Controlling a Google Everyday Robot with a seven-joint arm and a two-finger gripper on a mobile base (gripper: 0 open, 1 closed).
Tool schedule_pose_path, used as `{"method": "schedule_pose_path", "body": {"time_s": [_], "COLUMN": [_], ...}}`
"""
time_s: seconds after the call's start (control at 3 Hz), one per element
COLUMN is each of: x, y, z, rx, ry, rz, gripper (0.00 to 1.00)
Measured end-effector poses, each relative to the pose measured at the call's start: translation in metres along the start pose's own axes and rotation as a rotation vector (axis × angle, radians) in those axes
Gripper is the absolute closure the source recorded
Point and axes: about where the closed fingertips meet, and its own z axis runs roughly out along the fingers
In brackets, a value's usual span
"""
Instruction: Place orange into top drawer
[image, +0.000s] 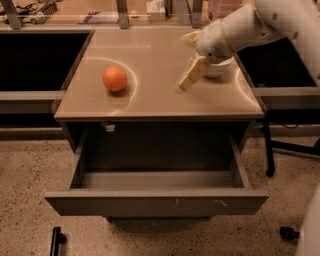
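While the orange (115, 79) sits on the left part of the tabletop (155, 102), the top drawer (156, 202) below stands pulled open. The pincer (187, 81) hangs over the tabletop's right half, just in front of the white bowl (221, 69) and well apart from the orange. Released or clenched: released.

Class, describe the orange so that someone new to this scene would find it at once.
Start at the grey cabinet with its top drawer pulled open. On its flat top, in the left half, the orange sits alone. It is the only bright, round fruit, far from the robot's hand and the white bowl on the right.
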Motion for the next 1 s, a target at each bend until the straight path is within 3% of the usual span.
{"method": "schedule_pose_path", "body": {"time_s": [0.33, 0.67, 1.0], "x": [-0.028, -0.049, -0.057], "y": [-0.007, -0.013, -0.023], "z": [0.051, 0.090, 0.117], "rx": [-0.088, -0.152, -0.167], "ry": [-0.081, -0.104, -0.101], "rz": [-0.027, -0.061, -0.087], "gripper": [0.00, 0.00, 0.00]}}
